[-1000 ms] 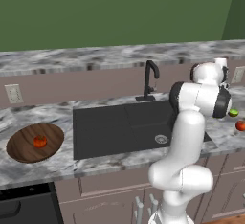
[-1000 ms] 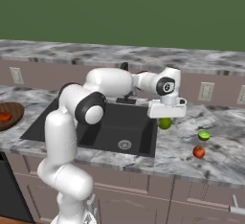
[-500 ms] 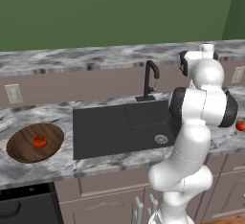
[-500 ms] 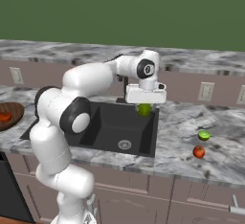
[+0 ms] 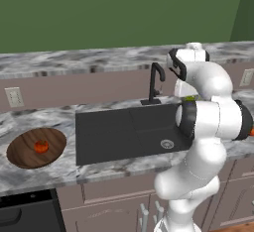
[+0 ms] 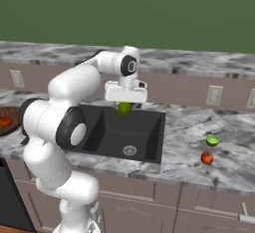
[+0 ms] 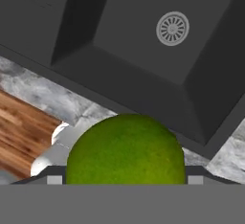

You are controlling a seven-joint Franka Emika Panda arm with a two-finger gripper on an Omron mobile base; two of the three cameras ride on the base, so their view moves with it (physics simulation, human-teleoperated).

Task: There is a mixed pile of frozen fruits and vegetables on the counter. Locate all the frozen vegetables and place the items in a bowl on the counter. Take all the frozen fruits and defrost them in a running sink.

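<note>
The gripper (image 6: 124, 105) pinches the plain green ball (image 6: 124, 108), its fingers closed on the ball's sides, and hangs over the sink (image 6: 144, 142), above the basin's front half and short of the faucet (image 5: 155, 81). From the sink, the bowl (image 5: 22, 151) lies well off along the counter (image 6: 184, 132) on the side away from the two fruits, and it already holds the red-orange lump (image 5: 41, 146). The coming move, as I judge it, runs down into the basin. The ball is round, so no axis matters. The faucet rises behind the sink and is the one thing to skirt. Beyond the sink's other edge sit the flattish green piece (image 6: 212, 140) and, just nearer the counter's front, the small red ball (image 6: 206, 158).
</note>
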